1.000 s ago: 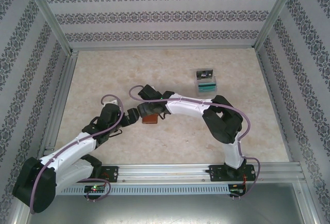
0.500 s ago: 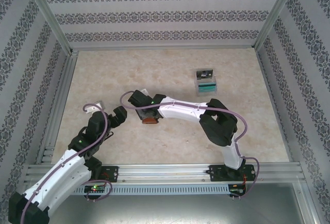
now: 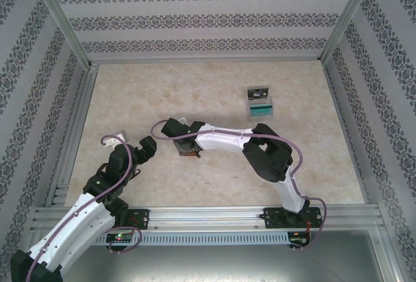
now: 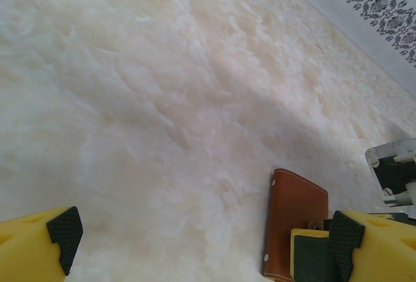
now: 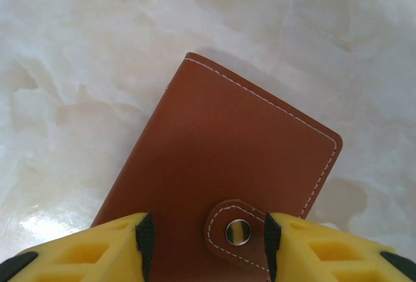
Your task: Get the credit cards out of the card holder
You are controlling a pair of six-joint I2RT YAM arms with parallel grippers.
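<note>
Overhead, the right fingers (image 3: 184, 143) sit low over the card holder (image 3: 190, 153), which lies near the middle of the tabletop (image 3: 130, 100). The left fingers (image 3: 148, 145) hover just beside it, on the left. Well apart, at the back right, lie two small card-like items, a dark one (image 3: 258, 92) and a teal one (image 3: 260, 107); what they are is too small to tell.

Next, the left wrist view: the left fingers (image 4: 36, 246) stand wide apart and empty. One brown leather holder (image 4: 296, 220) lies flat at the lower right, with two small rivets along its near edge.

Lastly, the right wrist view: the holder (image 5: 227, 145) is closed. Its single snap tab (image 5: 224, 220), with one metal stud (image 5: 238, 231), sits between the right fingers (image 5: 97, 253), which are half apart and clamped on nothing that shows. No card is visible.

The step in hand looks like unsnapping the tab. It would go best if the pads closed squarely on the tab's edges, not on the cover. The pull should be straight up off the stud, and the left fingers should pin the body so the light holder does not lift with the tab.
</note>
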